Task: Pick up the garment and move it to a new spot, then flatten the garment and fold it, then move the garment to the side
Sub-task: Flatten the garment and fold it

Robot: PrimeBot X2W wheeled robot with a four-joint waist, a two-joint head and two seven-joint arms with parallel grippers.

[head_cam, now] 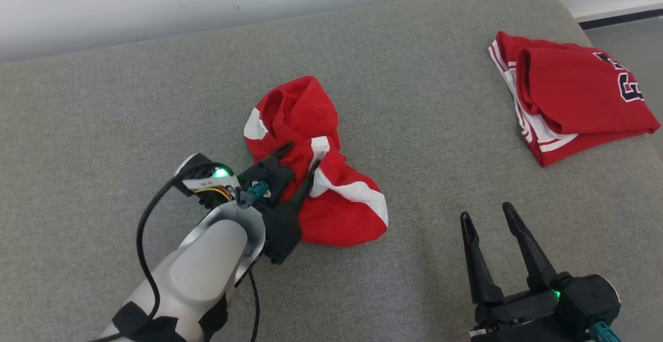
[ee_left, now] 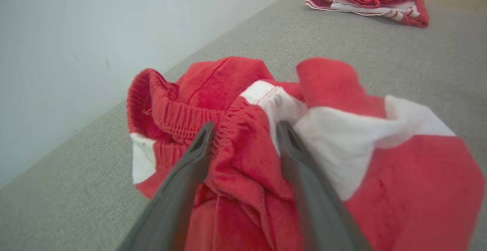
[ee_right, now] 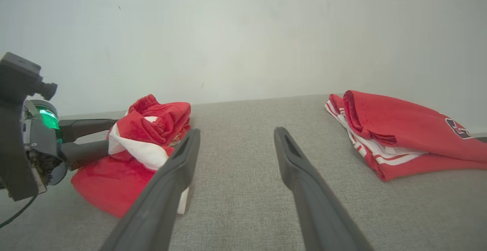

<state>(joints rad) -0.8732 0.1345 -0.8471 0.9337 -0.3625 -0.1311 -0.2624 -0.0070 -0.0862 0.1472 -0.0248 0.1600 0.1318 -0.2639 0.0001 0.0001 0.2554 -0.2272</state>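
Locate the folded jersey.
The folded jersey lies at the head view's upper right on the grey cushion, right of the crumpled shorts and beyond the right gripper.

The red shorts (head_cam: 321, 176), with white side stripes and a ribbed elastic waistband, lie crumpled in a loose heap on the grey cushion (head_cam: 103, 124). They are well in from its right edge, with the waistband end toward the back edge.

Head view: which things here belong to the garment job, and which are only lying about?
For the job: crumpled red-and-white garment; left gripper, open astride a fold; right gripper, open, off the cloth.
Lying about: folded red jersey, far right on the grey cushion.
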